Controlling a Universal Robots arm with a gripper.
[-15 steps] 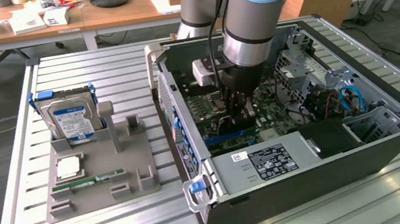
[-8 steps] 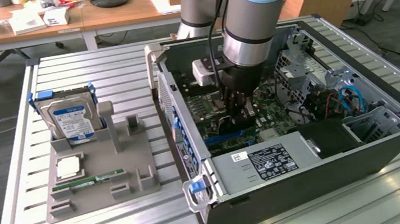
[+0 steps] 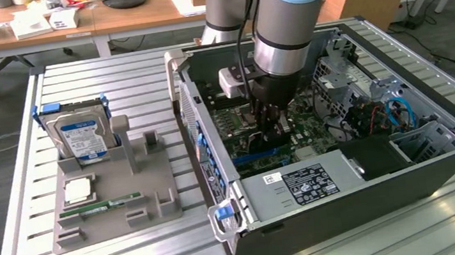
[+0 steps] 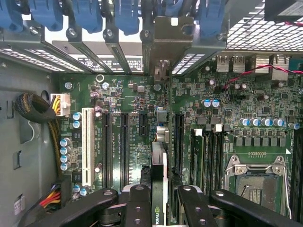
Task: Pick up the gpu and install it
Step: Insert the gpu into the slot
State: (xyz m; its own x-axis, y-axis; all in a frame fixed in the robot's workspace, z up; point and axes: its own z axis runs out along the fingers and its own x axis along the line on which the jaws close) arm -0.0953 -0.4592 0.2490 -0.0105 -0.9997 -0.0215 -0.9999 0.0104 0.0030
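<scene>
Wrist view: the pincer [image 4: 158, 205] is clamped on the gpu [image 4: 159, 161], with a finger [image 4: 138, 203] pressed to each flat face. The card stands edge-on between them, upright over the motherboard [image 4: 123, 94]. It is probably held this way so that its lower edge runs parallel with the black expansion slots [image 4: 125, 142], and it does line up with them. It is among the black slots, well apart from the white slot [image 4: 86, 142] row. Whether the edge is already in a slot cannot be told, because the card hides it. The card's far end points at the rear bracket [image 4: 161, 42], below the blue clips [image 4: 90, 14]. The CPU socket [image 4: 258, 182] is well apart and bare.

Exterior view: the pincer [image 3: 269, 129] is low inside the open computer case [image 3: 437, 161]. The case lies on its side on the counter [image 3: 102, 84], toward the edge on the exterior view's right. The power supply [image 3: 298, 187] sits in the case's near corner. A gray fixture [image 3: 108, 208] sits by the counter edge on the exterior view's left. It holds a hard drive [image 3: 81, 136] upright and a RAM stick [image 3: 99, 207] flat, both well apart from the pincer.
</scene>
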